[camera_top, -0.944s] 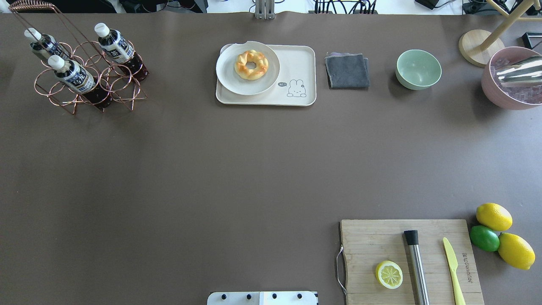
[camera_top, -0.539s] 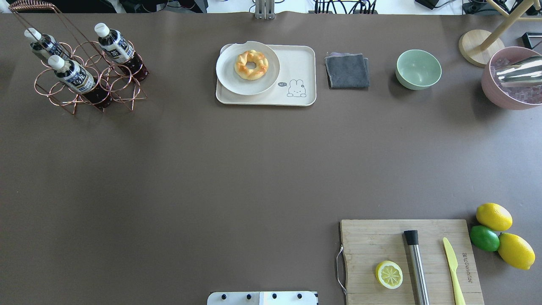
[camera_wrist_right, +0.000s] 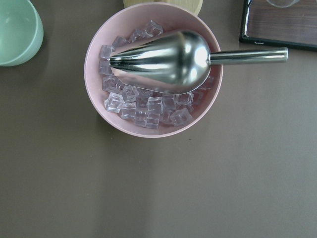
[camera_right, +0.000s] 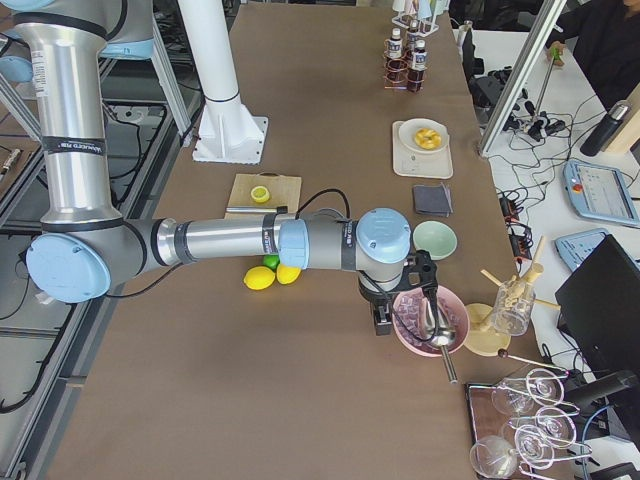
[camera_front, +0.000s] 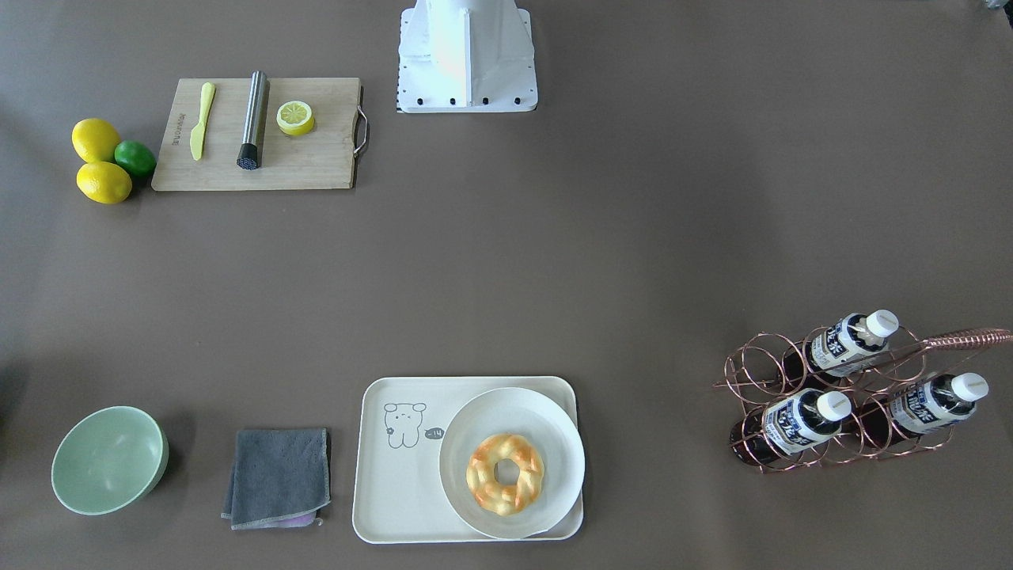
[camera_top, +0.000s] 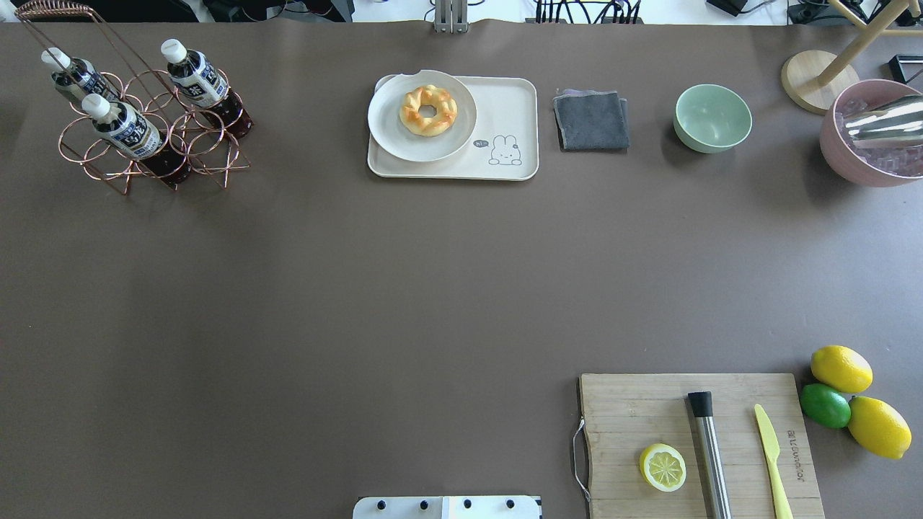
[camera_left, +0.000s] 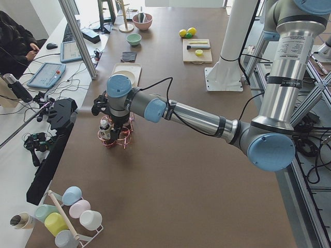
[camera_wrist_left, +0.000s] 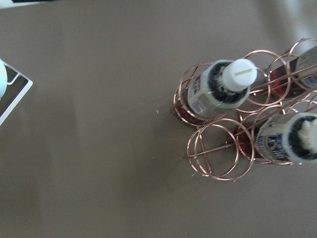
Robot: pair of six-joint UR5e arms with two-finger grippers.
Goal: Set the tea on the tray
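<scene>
Exterior left gives us the room: a long brown table (camera_left: 170,170) with a side desk of tablets along it, where a person (camera_left: 13,36) sits, and a rack of pastel cups (camera_left: 70,212) at the near end. Two arms reach over the table. The left arm (camera_left: 196,116) stretches out so that the left gripper (camera_left: 114,124) hangs above the wire rack (camera_top: 191,140); the right arm (camera_right: 220,242) holds the right gripper (camera_right: 382,318) just beside the pink bowl (camera_wrist_right: 91,74). Both grippers are wide open, and neither wrist view shows its fingers.

We count one wooden cutting board (camera_top: 634,411), one cream tray (camera_top: 515,108) and one copper rack. The tea (camera_top: 124,128) stands upright in that rack, one of three lookalike bottles, well apart from the tray. On the tray lies one round plate (camera_top: 389,133) carrying one doughnut (camera_top: 427,109). Beside the tray we count one grey cloth (camera_top: 591,120), then one green bowl (camera_top: 712,117). The pink bowl holds ice cubes and one steel scoop (camera_wrist_right: 163,62). Smallest come two lemons (camera_top: 841,368) and one lime (camera_top: 825,405), touching beside the board, and on the board one steel muddler (camera_top: 710,454), one yellow knife (camera_top: 771,461) and one lemon half (camera_top: 663,467).
</scene>
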